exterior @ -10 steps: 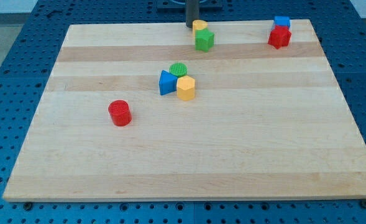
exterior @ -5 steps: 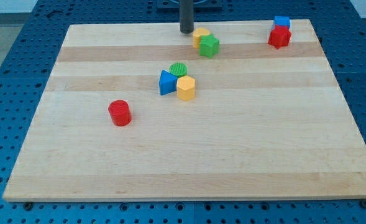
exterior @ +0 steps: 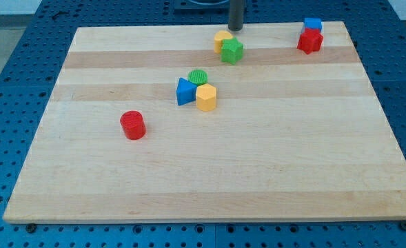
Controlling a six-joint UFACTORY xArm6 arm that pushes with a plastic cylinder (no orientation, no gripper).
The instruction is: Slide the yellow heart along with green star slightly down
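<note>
Yellow heart [exterior: 222, 39] sits near the wooden board's [exterior: 120, 193] top edge, touching the green star [exterior: 232, 50] just below-right of it. My tip [exterior: 236, 29] stands bare just above-right of the heart, holding nothing.

— Where is your rod?
— My tip [exterior: 236, 29] stands at the board's [exterior: 106, 179] top edge, just above-right of the yellow heart [exterior: 222, 38], apart from it.
— And the green star [exterior: 232, 50]?
— Touching the heart's lower right. Mid-board, green cylinder [exterior: 198, 76], blue triangle [exterior: 185, 91] and yellow hexagon [exterior: 206, 98] cluster together.
</note>
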